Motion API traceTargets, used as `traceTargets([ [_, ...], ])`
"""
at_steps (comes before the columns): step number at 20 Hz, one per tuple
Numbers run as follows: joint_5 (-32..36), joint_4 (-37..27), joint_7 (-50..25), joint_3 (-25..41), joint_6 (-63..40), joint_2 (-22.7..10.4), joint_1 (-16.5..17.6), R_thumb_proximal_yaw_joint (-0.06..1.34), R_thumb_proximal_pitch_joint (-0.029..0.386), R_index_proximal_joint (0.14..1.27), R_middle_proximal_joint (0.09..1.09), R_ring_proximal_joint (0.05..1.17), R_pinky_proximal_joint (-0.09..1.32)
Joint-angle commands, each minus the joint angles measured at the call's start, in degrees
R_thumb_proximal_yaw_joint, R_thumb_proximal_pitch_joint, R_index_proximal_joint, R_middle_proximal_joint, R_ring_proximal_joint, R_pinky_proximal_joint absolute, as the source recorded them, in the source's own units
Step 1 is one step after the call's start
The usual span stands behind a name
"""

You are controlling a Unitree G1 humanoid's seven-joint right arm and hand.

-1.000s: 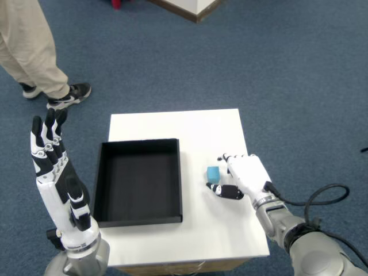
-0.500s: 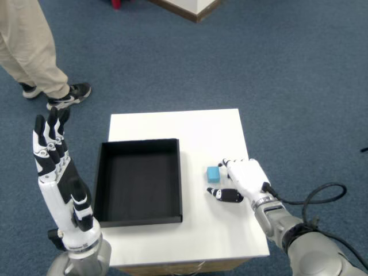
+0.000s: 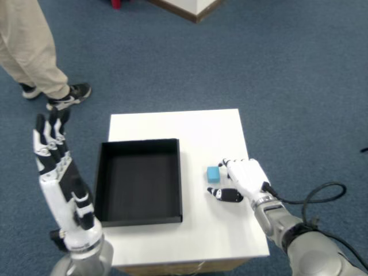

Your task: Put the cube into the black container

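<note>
Reaching for the cube, grasp not yet made

The cube [image 3: 213, 173] sits on the desk [image 3: 195, 129] right of the black container [image 3: 138, 181]; the robot hand [image 3: 246, 179] beside it is only slightly open, empty, and must close around it next.

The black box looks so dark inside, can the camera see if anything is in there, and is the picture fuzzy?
In the head view the black container is dim but its floor shows and looks empty; light is soft and even, with no glare on the white table; the blue cube and right hand are fairly sharp; the left hand looks slightly blurred.
</note>
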Motion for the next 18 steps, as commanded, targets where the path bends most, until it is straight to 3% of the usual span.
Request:
traceTargets([
  [1, 1.32, 0.94, 1.07, -0.81, 1.22, -0.72, -2.24, 0.53, -0.013, 0.45, 0.72, 0.73, 0.87],
  [18, 0.67, 0.94, -1.39, -0.32, 0.19, 1.31, -4.26, 0.56, -0.007, 0.44, 0.71, 0.73, 0.86],
])
